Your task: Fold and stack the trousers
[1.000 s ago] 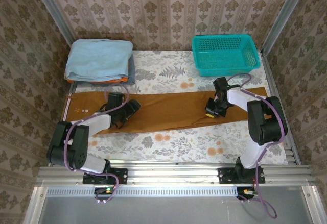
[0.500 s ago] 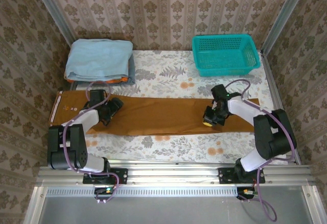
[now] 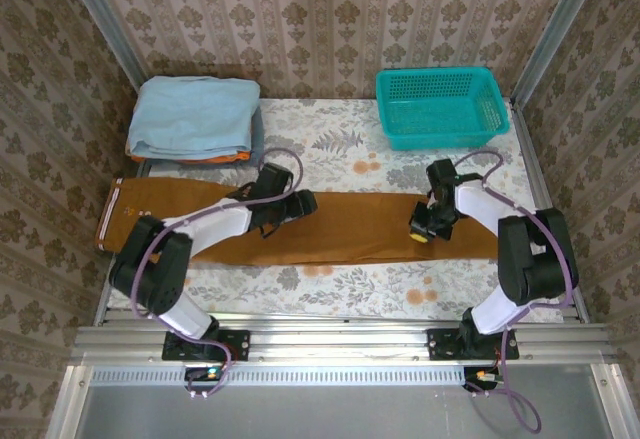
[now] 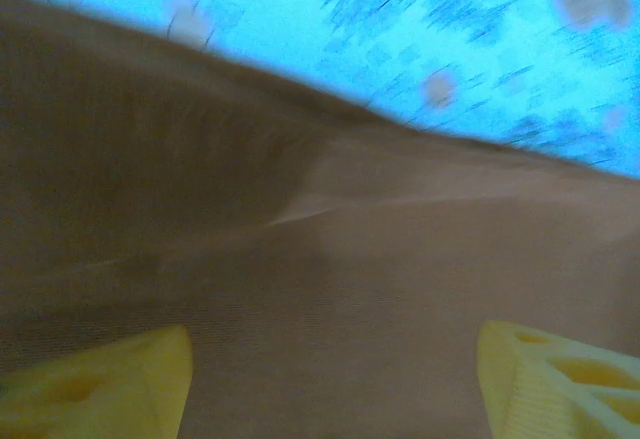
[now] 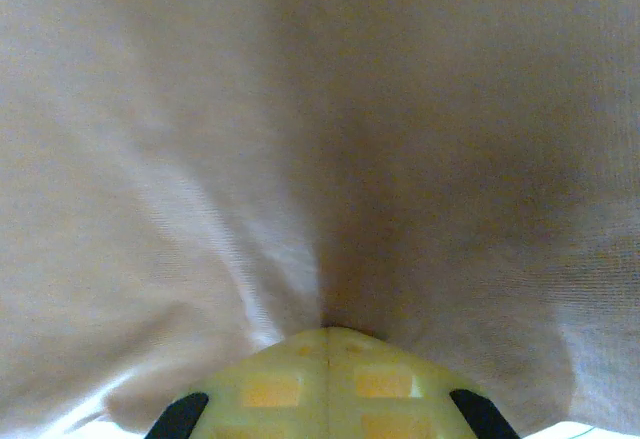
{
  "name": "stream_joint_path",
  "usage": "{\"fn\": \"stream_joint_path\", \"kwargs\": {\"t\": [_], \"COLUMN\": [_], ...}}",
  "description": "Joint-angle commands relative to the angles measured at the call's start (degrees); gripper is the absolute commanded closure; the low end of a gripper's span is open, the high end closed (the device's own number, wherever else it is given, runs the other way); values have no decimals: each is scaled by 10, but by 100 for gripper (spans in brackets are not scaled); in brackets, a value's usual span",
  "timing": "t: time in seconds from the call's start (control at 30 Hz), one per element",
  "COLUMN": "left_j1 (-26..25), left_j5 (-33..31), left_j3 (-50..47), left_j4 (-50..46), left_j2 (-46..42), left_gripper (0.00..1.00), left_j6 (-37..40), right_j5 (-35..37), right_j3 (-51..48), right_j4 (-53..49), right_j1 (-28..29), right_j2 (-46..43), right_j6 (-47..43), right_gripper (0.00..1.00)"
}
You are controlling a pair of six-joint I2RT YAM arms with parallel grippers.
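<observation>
The rust-brown trousers (image 3: 350,229) lie flat in a long band across the table, with the pale-trimmed waistband (image 3: 110,214) at the left end. My left gripper (image 3: 303,202) hovers low over their middle; in the left wrist view its yellow fingers (image 4: 95,379) stand wide apart above bare brown cloth (image 4: 330,259), so it is open and holds nothing. My right gripper (image 3: 420,231) is down on the right leg part. In the right wrist view its fingertips (image 5: 328,344) are pressed together, and creases in the cloth (image 5: 300,109) run into them.
A teal basket (image 3: 440,107) stands at the back right. A folded light blue garment (image 3: 195,117) lies at the back left on a thin orange cloth (image 3: 190,157). The floral tablecloth (image 3: 330,144) shows behind and in front of the trousers. Patterned walls close three sides.
My left gripper has moved a little right along the trousers to the middle. The trousers slid left early on. My right gripper shifted slightly right.
</observation>
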Motion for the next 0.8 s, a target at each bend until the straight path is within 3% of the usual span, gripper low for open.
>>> {"fn": "stream_joint_path", "kwargs": {"t": [0.0, 0.1, 0.17, 0.33, 0.5, 0.7, 0.77], "left_j1": [3, 17, 42, 148, 231, 250, 249], "left_j5": [-6, -23, -18, 21, 27, 28, 39], "left_j3": [-49, -93, -120, -162, -134, -101, -99], "left_j4": [44, 55, 74, 98, 53, 34, 42], "left_j2": [16, 22, 29, 32, 10, 9, 13], "left_gripper": [27, 27, 27, 27, 27, 28, 28], "left_j6": [-41, -36, -33, -12, 36, 67, 68], "right_j5": [-13, -24, -21, -13, 39, 124, 136], "right_j3": [-27, -32, -23, 19, 58, 138, 193], "right_j4": [0, -12, -30, -72, -87, -94, -121], "right_j1": [-41, -91, -118, -165, -175, -174, -174], "right_j2": [2, -9, -16, -44, -63, -26, 32], "right_j6": [-5, -22, -36, -52, -48, -82, -112], "right_gripper": [95, 92, 82, 68, 55, 21, 19]}}
